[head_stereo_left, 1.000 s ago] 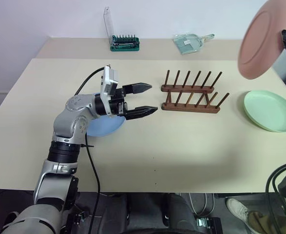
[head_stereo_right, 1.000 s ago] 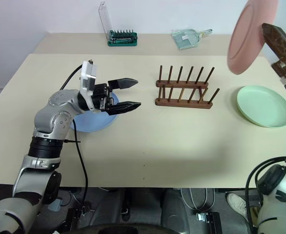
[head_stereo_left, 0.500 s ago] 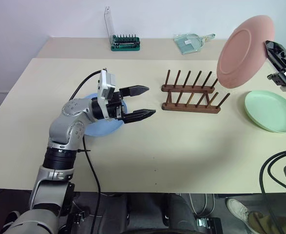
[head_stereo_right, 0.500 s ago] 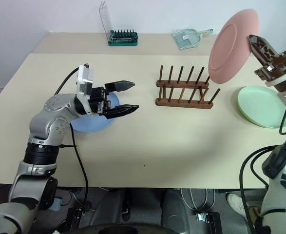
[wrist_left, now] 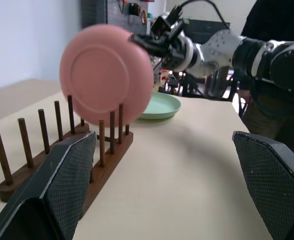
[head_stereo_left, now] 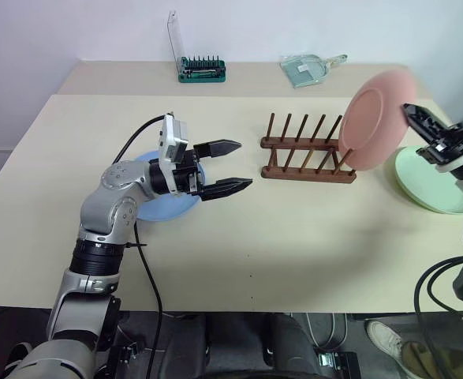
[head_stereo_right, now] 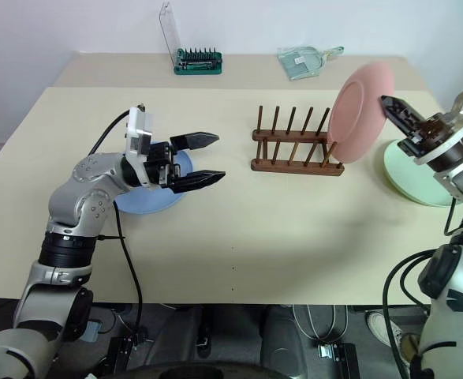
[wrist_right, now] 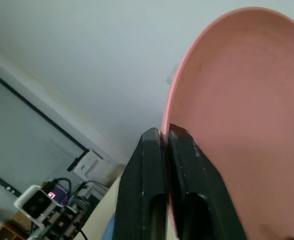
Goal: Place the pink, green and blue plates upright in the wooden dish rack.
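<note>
My right gripper [head_stereo_right: 390, 105] pinches the rim of the pink plate [head_stereo_right: 360, 110] between narrow jaws, and the plate stands nearly on edge above the right end of the wooden dish rack [head_stereo_right: 296, 144]; in the left wrist view its lower edge sits below the tops of the end pegs, though I cannot tell whether it touches them; the step in hand, as I judge it, is seating this plate in the end slot; to do it well I should keep the plate vertical and square to the two rails, lower it straight between neighbouring pegs until the rim rests on both rails, and only then let go, since a tilted release could let it roll off or nudge the light rack; my left gripper [head_stereo_left: 229, 166] hangs over the counter [head_stereo_left: 294, 229] with jaws wide and empty, above the blue plate [head_stereo_left: 164, 207] lying flat; the green plate [head_stereo_right: 420, 178] lies flat on the counter to the right of the rack.
</note>
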{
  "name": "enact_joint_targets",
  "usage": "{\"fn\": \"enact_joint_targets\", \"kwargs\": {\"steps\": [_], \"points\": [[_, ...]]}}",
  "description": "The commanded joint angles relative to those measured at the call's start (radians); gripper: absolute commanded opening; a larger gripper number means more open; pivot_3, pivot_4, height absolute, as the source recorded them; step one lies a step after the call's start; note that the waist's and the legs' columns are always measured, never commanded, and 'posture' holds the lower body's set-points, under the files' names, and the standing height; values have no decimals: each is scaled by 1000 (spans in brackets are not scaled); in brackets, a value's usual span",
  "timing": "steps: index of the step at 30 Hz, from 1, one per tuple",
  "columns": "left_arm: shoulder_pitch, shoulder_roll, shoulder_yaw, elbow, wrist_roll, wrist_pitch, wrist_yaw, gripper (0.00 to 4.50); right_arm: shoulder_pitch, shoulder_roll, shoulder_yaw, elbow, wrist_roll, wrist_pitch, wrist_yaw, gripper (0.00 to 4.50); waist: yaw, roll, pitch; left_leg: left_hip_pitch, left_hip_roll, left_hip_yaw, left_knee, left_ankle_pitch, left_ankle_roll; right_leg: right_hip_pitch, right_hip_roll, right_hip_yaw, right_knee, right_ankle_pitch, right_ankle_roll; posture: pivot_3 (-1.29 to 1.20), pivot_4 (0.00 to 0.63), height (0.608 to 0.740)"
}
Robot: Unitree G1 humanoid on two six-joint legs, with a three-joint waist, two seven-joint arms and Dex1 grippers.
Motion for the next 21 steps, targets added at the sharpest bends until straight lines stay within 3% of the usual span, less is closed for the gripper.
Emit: {"fn": "enact_joint_targets", "kwargs": {"steps": [1, 6, 15, 19, 21], "points": [[-20, 0, 3, -21, -1, -22, 0, 4500, -8, -7, -26, -53, -2, -41, -21, 1898, 1, 0, 0, 0, 0, 0, 0, 0, 0, 0, 0, 0, 0, 0, 0, 0, 150, 724], [-18, 0, 2, -22, 0, -23, 3, 4500, -30, 9, -66, -52, -24, -180, -131, 4460, 1, 0, 0, 0, 0, 0, 0, 0, 0, 0, 0, 0, 0, 0, 0, 0, 150, 724], [-5, -3, 1, -40, -4, -21, 12, 4500, 58, 30, -222, -279, 21, -356, -311, 4460, 4, 0, 0, 0, 0, 0, 0, 0, 0, 0, 0, 0, 0, 0, 0, 0, 150, 724], [-1, -2, -1, -45, -5, -25, 6, 4500, 276, -37, -64, -457, -242, -540, -365, 4460, 6, 0, 0, 0, 0, 0, 0, 0, 0, 1, 0, 0, 0, 0, 0, 0, 150, 724], [-4, -5, -2, -43, -7, -24, 3, 4500, 357, -70, -38, -498, -284, -538, -374, 4460, 2, 0, 0, 0, 0, 0, 0, 0, 0, 0, 0, 0, 0, 0, 1, 0, 150, 724]]}}
